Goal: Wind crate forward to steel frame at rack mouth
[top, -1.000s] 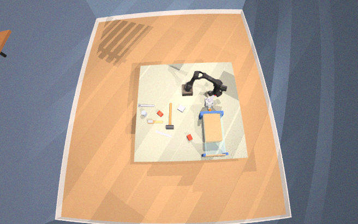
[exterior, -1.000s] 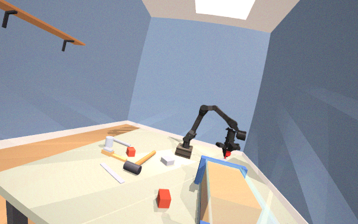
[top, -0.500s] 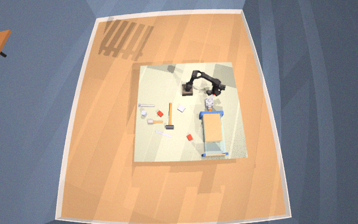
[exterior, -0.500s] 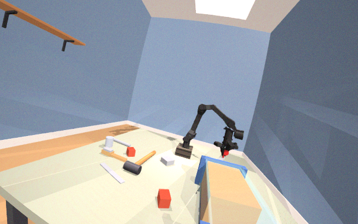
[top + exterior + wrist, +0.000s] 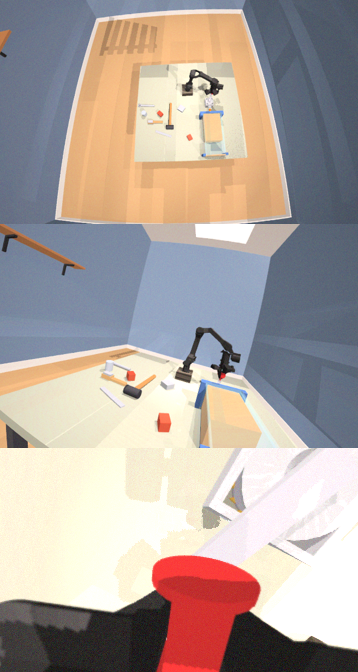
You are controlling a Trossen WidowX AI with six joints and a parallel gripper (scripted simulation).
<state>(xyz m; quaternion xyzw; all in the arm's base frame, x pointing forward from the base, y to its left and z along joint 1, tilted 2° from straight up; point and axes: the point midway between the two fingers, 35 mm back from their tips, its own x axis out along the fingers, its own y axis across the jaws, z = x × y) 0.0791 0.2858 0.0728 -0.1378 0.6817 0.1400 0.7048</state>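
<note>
My gripper (image 5: 212,94) (image 5: 221,375) (image 5: 192,588) is shut on the red knob (image 5: 205,593) of the winch handle. The handle's grey arm (image 5: 280,518) runs from the knob to the top of the white hand winch (image 5: 209,102) (image 5: 312,532). An orange strap (image 5: 209,108) leads from the winch to the tan crate (image 5: 212,127) (image 5: 229,412). The crate sits flat inside the low clear-panelled cubby (image 5: 216,148). Its front end lies at the blue steel frame (image 5: 220,111) (image 5: 201,390); I cannot tell whether they touch.
The arm base (image 5: 187,90) (image 5: 183,375) stands left of the winch. On the bench's left half lie a hammer (image 5: 169,116) (image 5: 133,390), two red blocks (image 5: 160,113) (image 5: 189,137), a white block (image 5: 181,108), a wrench (image 5: 145,105), a white cylinder (image 5: 143,112), a brush (image 5: 155,122) and a grey strip (image 5: 163,133).
</note>
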